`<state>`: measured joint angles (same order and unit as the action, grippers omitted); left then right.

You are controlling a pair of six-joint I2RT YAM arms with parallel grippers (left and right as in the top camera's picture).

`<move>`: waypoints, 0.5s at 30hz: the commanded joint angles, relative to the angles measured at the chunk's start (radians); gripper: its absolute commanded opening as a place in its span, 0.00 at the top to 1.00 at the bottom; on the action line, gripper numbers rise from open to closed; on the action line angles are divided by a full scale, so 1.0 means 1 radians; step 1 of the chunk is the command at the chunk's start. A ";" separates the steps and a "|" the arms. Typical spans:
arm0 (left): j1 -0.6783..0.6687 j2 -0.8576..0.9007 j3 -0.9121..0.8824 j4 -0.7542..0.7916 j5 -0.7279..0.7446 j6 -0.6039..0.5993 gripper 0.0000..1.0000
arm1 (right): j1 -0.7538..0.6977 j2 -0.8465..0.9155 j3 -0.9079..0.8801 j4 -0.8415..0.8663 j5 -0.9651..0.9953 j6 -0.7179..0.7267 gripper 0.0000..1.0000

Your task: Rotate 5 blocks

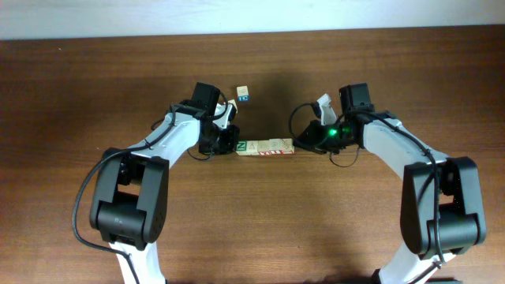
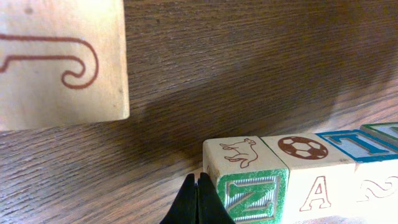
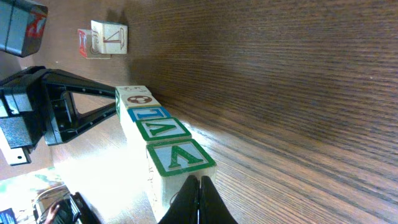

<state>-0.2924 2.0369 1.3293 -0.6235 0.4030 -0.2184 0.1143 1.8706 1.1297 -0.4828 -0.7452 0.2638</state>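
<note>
With fingers pinched together and empty, the left gripper (image 2: 198,200) is sitting just beside the green-Z end of the 5 blocks (image 1: 265,147); the right gripper (image 3: 199,200), likewise closed, at the opposite end. The row is running left-right at mid-frame in the overhead view.

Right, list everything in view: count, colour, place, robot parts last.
row of blocks: five, light wood with green, red and blue marks, end to end mid-table between the arms
loose blocks: two, light wood, one with a blue mark on its front side, beyond the row, apart from it
table: one, dark brown wood, under everything
left arm: one, black and white, jaws shut at the row's green Z end
right arm: one, black and white, jaws shut at the row's other end
</note>
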 commanded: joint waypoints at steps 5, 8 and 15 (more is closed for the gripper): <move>-0.022 0.009 -0.006 0.007 0.080 -0.005 1.00 | 0.031 -0.043 0.039 -0.031 -0.026 0.027 0.96; -0.022 0.009 -0.006 0.007 0.080 -0.005 1.00 | 0.040 -0.051 0.042 -0.037 -0.001 0.034 0.96; -0.022 0.009 -0.006 0.007 0.080 -0.005 1.00 | 0.108 -0.051 0.089 -0.045 0.089 0.090 0.96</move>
<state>-0.2909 2.0373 1.3254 -0.6239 0.3912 -0.2253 0.1680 1.8423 1.1843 -0.5312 -0.6361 0.3340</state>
